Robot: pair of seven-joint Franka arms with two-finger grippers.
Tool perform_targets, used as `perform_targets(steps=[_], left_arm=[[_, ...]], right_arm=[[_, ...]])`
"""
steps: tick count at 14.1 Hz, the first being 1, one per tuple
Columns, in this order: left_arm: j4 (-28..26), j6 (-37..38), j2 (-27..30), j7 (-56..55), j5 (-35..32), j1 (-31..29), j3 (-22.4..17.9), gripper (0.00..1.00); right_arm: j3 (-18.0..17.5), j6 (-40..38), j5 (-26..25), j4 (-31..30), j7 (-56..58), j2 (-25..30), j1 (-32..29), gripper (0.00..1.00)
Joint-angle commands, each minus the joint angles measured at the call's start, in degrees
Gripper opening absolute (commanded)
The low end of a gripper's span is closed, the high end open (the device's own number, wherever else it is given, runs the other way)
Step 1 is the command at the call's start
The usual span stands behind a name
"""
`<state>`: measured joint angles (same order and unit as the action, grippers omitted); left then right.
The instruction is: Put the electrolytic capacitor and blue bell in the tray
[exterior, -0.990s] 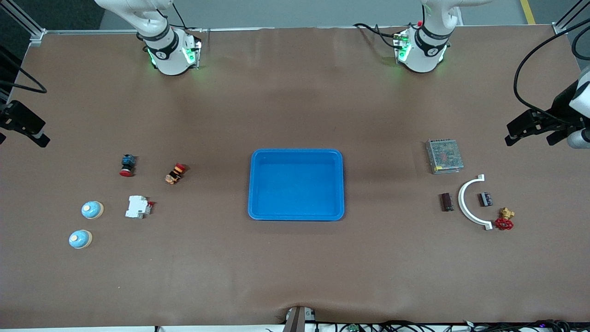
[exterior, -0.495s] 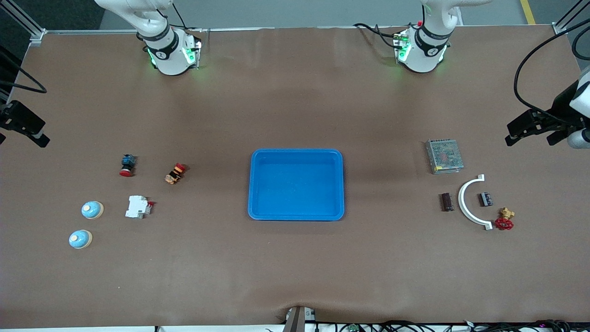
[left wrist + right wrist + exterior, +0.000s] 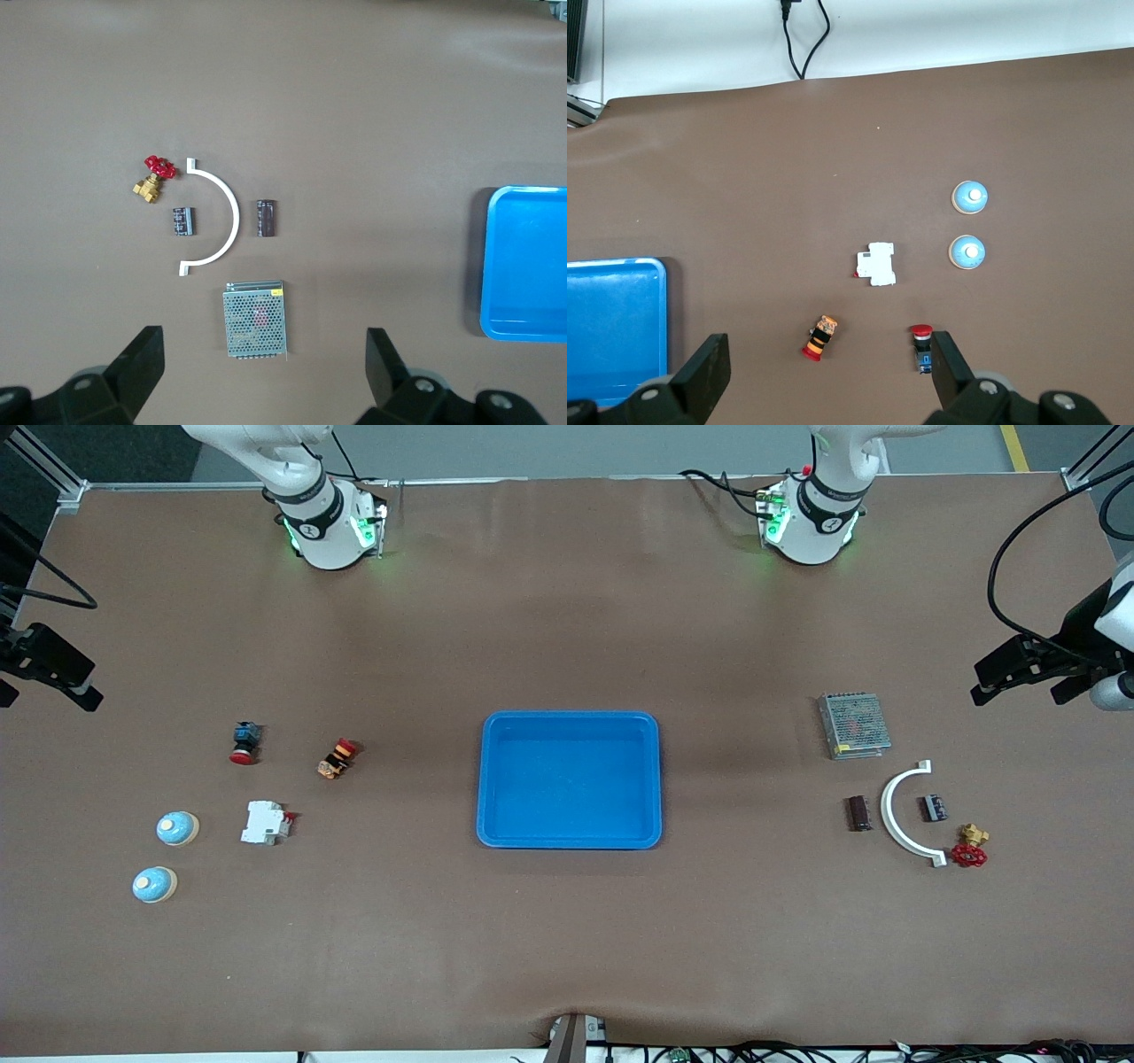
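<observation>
Tray [image 3: 570, 779] empty at frame centre; left gripper [image 3: 261, 372] and right gripper [image 3: 828, 376] both wide open, holding nothing.

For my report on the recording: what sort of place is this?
Probably a robotics lab bench: the left gripper and right gripper hang open over a brown table laid with a blue tray and small parts.

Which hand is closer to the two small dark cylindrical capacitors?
Left. The left hand is up over the grey metal mesh box beside the capacitors. The right hand is at the other end of the table, over the red-capped push buttons.
</observation>
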<state>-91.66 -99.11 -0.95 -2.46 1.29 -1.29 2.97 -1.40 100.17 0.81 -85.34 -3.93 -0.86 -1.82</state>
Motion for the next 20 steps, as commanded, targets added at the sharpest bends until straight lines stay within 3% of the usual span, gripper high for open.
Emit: perform_targets(steps=[1, 10, 14, 20], left_arm=[[0.87, -0.12, -0.37, -0.09, 0.29, -0.47, 0.03, 1.00], [0.86, -0.12, -1.50, 3.69, 0.03, -7.05, -0.68, 1.00], [0.86, -0.81, -4.58, 7.98, -0.23, -9.43, -0.68, 1.00], [0.78, -4.50, -9.85, 11.16, -1.89, -11.63, -0.86, 1.00]], right_arm=[[0.53, 0.11, -0.64, -0.17, 0.23, -0.02, 1.03, 1.00], [0.53, 0.37, -0.55, -1.14, 0.15, -0.02, 0.76, 1.00], [0.61, 4.84, -0.46, -8.24, -0.73, -0.36, 0.68, 1.00], [0.79, 9.24, -1.08, -10.81, -0.56, -10.11, -1.34, 1.00]])
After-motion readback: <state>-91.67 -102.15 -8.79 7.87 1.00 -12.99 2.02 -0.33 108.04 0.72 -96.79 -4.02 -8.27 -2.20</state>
